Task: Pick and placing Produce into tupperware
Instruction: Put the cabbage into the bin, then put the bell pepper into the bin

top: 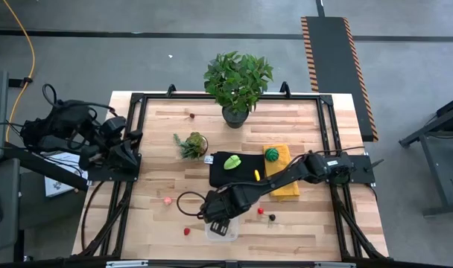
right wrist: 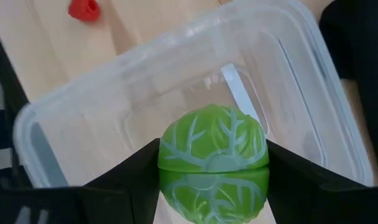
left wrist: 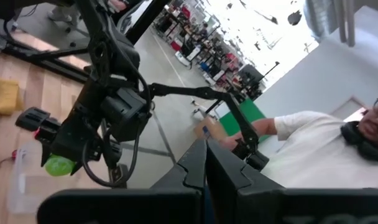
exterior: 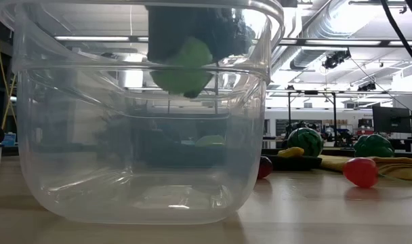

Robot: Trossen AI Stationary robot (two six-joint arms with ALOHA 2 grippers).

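Directly below the right gripper [right wrist: 211,180], which pinches a lime-green veined toy cabbage [right wrist: 212,163], sits the clear rectangular plastic tupperware [right wrist: 71,99], apparently empty, while other toy produce [top: 232,161] waits behind it on the table.

The toy cabbage [right wrist: 212,163] is lime green with paler green veins branching over it. The container [right wrist: 64,106] is clear and colourless. A small red berry [right wrist: 84,10] lies on the pale wooden table [top: 301,119]. The cloth [top: 287,187] is yellow, with a dark green melon [top: 272,154] striped in black.
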